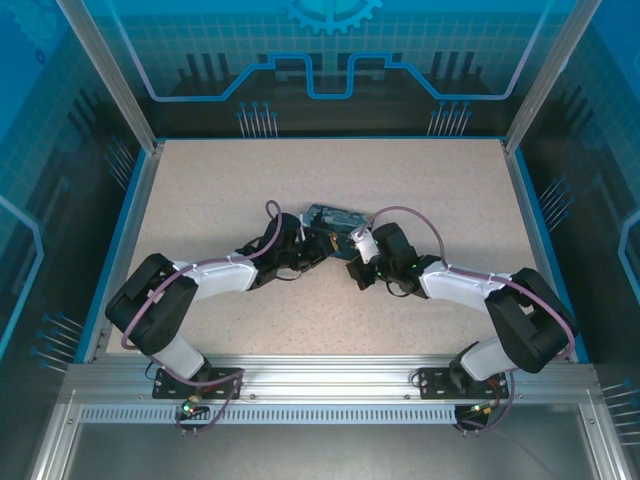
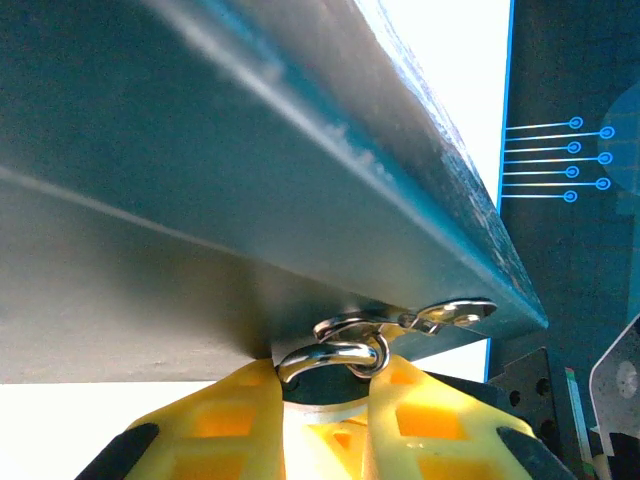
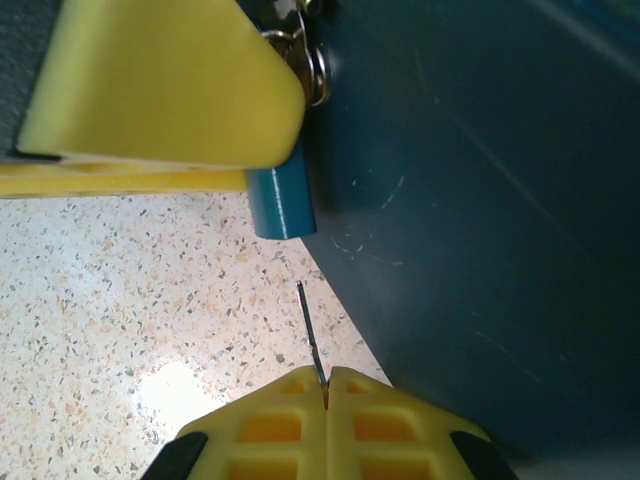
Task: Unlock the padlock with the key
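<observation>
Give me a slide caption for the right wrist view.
Right gripper pinches the key, blade aimed at the padlock just ahead, beside the dark blue tin.

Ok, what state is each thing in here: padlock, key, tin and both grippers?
padlock: shackle through the hasp of the tin, body clamped by the left gripper.
key: pinched in the right gripper, tip short of the padlock, not inserted.
tin: hasp fastened by the shackle.
left gripper: shut on the padlock.
right gripper: shut on the key.

Speckled beige table (image 1: pixel 200 210), blue-edged, dark blue tin (image 1: pixel 335 215) lying mid-table
</observation>
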